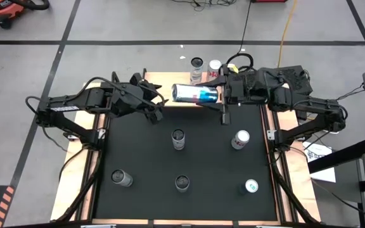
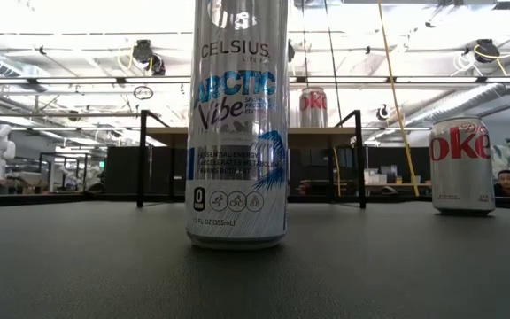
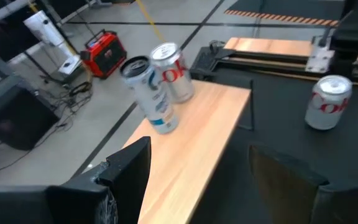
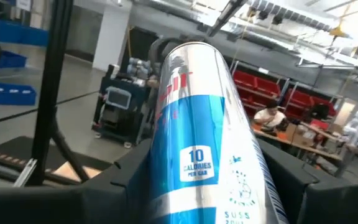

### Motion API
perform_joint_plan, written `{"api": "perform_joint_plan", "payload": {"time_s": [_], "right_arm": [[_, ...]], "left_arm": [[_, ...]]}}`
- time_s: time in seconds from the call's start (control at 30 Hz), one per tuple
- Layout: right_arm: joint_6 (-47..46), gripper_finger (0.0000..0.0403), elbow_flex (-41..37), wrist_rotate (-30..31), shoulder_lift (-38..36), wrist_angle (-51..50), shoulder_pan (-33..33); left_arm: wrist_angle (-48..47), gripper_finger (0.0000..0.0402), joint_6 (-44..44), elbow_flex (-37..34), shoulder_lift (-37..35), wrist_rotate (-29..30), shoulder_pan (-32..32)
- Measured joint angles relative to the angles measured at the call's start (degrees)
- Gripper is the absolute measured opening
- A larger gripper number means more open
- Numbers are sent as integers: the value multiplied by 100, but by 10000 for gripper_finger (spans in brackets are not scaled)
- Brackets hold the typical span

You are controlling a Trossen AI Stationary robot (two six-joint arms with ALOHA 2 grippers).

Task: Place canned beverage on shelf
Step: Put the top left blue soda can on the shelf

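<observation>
Landmark: the shelf (image 1: 198,87), a light-wood board on thin black legs at the far edge of the black tabletop (image 1: 144,152).

Nearest, well short of the shelf, along the front of the tabletop: three upright cans, a grey-topped one (image 1: 121,178) to the left, a dark-topped one (image 1: 182,183) in the middle (the tall Celsius can filling the low view), a white-topped one (image 1: 251,187) to the right.

Closer to the shelf, mid-tabletop: a dark-topped can (image 2: 237,124) standing upright, and a Diet Coke can (image 1: 240,140) upright off to its right.

Just in front of the shelf, at its left end: left end effector (image 1: 154,104), fingers (image 3: 126,171) spread wide with nothing between them, hanging beside the board's edge.

Over the shelf itself: right end effector (image 1: 219,95) clamped on the blue-and-silver can (image 1: 195,94), carried lying on its side above the board, lengthwise along it, top end toward the left arm. It does not touch the wood. Seen up close in the right wrist view as a slim blue and silver can (image 4: 207,149) between the dark fingers.

On the shelf's far right portion: two upright cans side by side, a dark-topped silver one (image 1: 197,67) and a Coke can (image 1: 215,68), touching or nearly so.

Beyond the shelf: grey floor (image 1: 106,25) with dark lines.
</observation>
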State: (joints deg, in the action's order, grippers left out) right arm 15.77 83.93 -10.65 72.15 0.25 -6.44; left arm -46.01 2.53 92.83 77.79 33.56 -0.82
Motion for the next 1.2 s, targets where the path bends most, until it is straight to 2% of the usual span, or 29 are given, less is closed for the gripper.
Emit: {"api": "perform_joint_plan", "payload": {"time_s": [0.17,0.37,0.67,0.87,1.2], "right_arm": [[-12,204,-617,25,-12,772,-93],[-444,206,-1736,7,-12,2726,-188],[-1039,206,-3101,-4,23,5160,-214],[-1364,206,-3720,-98,21,6232,-218],[-1664,206,-3909,-441,23,6653,-205]], "left_arm": [[-172,267,135,-104,-250,37,-3],[-198,267,302,-102,-590,21,-88],[-131,267,303,-102,-624,-59,-157],[710,267,297,-282,-603,-290,-228],[2992,267,109,-1927,-678,-503,-273]]}}
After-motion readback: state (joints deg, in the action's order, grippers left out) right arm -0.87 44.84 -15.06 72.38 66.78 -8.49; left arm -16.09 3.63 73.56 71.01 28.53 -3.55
